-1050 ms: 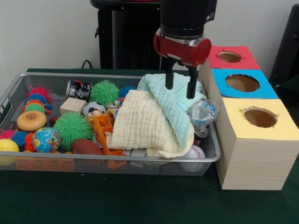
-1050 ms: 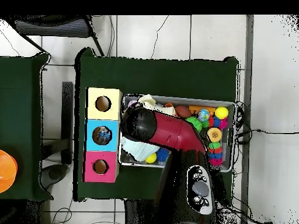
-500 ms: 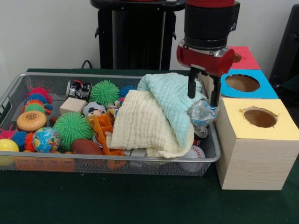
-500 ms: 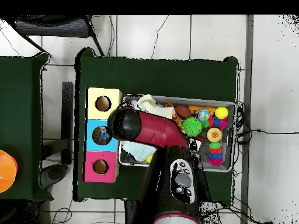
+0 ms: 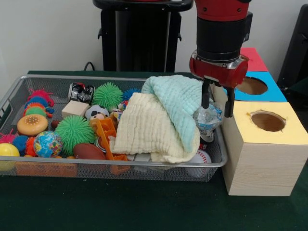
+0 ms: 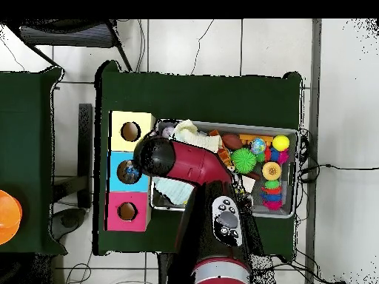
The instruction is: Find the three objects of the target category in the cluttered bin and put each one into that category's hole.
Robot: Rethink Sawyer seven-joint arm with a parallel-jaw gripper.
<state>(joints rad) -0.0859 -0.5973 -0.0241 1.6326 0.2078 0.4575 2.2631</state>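
A dark green table cloth [image 5: 120,207] lies beneath everything — in the overhead view a second green table [image 6: 26,159] stands apart, an orange object [image 6: 7,217] at its edge.

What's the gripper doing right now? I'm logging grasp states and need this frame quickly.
Gripper: open, holding nothing, its fingers hanging apart between the pale green cloth and the yellow-topped box.

Even, soft indoor light; faint shadows under the wire bin [image 5: 144,166]. No glare. Front view slightly soft, overhead coarser.
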